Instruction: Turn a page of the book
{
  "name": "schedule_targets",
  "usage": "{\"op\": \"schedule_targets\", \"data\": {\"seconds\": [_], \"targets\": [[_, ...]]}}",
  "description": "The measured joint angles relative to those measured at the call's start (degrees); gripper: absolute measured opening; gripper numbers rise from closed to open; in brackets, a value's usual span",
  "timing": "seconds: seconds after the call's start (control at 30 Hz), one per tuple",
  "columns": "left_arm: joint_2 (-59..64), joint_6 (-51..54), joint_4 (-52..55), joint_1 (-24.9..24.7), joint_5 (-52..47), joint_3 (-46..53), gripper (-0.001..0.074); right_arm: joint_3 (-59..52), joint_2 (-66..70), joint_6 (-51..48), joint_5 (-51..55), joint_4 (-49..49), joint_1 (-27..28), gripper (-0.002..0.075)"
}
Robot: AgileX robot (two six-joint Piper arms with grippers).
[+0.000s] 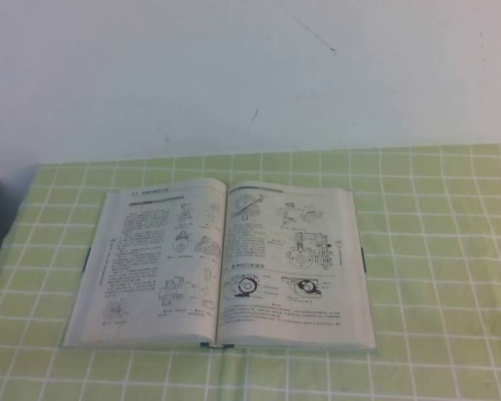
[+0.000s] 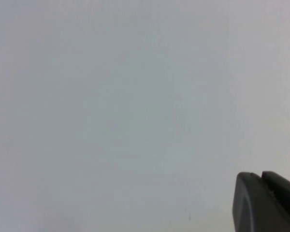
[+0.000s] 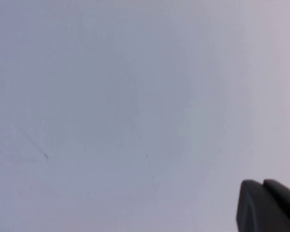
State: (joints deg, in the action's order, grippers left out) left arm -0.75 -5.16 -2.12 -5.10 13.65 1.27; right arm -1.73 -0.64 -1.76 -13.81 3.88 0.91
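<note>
The book (image 1: 221, 266) lies open and flat on the counter (image 1: 434, 251), which is covered by a green-and-white checked cloth, with a pale wall (image 1: 250, 75) rising behind it. Its left page shows text with small machine drawings, and the right-hand page (image 1: 290, 266) carries larger mechanical diagrams above and below a band of text; both sheets lie down against the stack, none lifted. Thin blue-teal cover edges peek out at the sides and at the near edge by the spine. Neither arm appears in the high view, so both grippers are well apart from the book. The left gripper (image 2: 266, 203) shows only as a dark rounded tip at a corner of the left wrist view, facing blank pale wall, nothing held that can be seen; it is closed. The right gripper (image 3: 267, 207) appears the same way in the right wrist view, a dark tip against the wall with faint scuff marks, and it is likewise closed. The book is out of sight from both grippers' cameras.
</note>
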Motion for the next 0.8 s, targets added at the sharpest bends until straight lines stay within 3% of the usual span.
{"op": "schedule_targets", "data": {"seconds": [0.17,0.5,0.63,0.8], "targets": [[0.0,0.0,0.12,0.0,7.44,0.0,-0.0004,0.0,0.0,0.85,-6.94,0.0,0.0,-0.0003],[0.0,-0.51,0.12,0.0,14.41,0.0,-0.0004,0.0,0.0,1.01,-8.1,-1.73,0.0,-0.0003],[0.0,-2.54,-0.71,0.0,13.51,0.0,-0.0004,2.09,0.0,-2.09,-2.35,-1.73,0.0,-0.0003],[0.0,-3.46,-0.6,0.0,1.1,-5.32,-0.0004,9.87,0.0,-7.0,12.49,-1.25,0.0,-0.0003]]}}
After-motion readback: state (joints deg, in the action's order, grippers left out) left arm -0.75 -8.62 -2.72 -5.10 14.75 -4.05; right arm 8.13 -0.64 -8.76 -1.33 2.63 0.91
